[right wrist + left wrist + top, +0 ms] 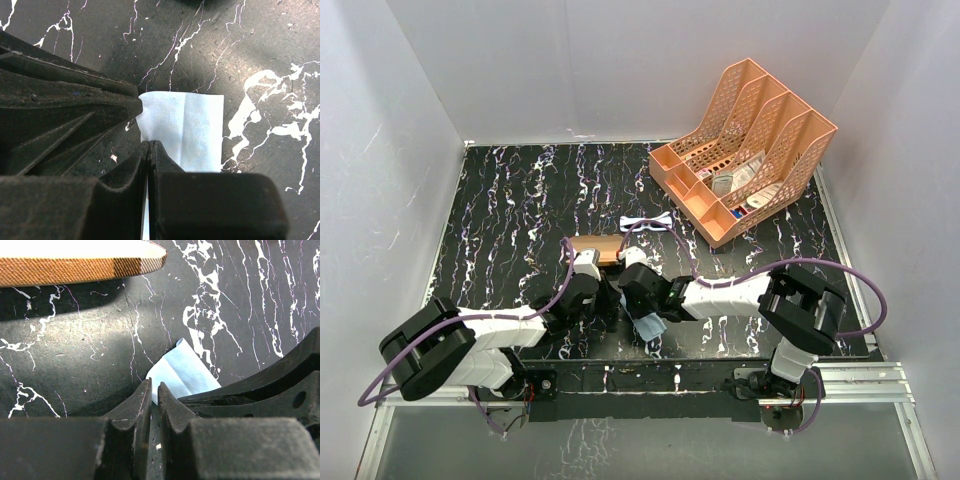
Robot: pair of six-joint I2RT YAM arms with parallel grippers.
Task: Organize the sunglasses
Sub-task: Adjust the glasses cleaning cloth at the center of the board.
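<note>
Black marble table (520, 200) fills my top view, w/ an orange file organizer (745, 150) at the far right. Both arms reach in toward the middle, tips close together. Left gripper (154, 390): fingers nearly together, hairline slit, cloth corner right at the tips; can't tell if it bites. Right gripper (149, 145): fingers pressed tight, edge of the cloth in the seam, so it looks pinched. Brown plaid case (595, 248) lies just past the left gripper, long side running left-right. Light blue cloth (195, 130) is folded, w/ a crease down the middle, and sits between the two sets of fingers. Sunglasses (647, 221) lie on the table beyond both grippers, touching neither, just off the case's far right end, btwn case and organizer. Long axis runs left-right across the table, right end tipped slightly toward the organizer. Which way the front faces is too small to tell, and neither wrist view shows them.
</note>
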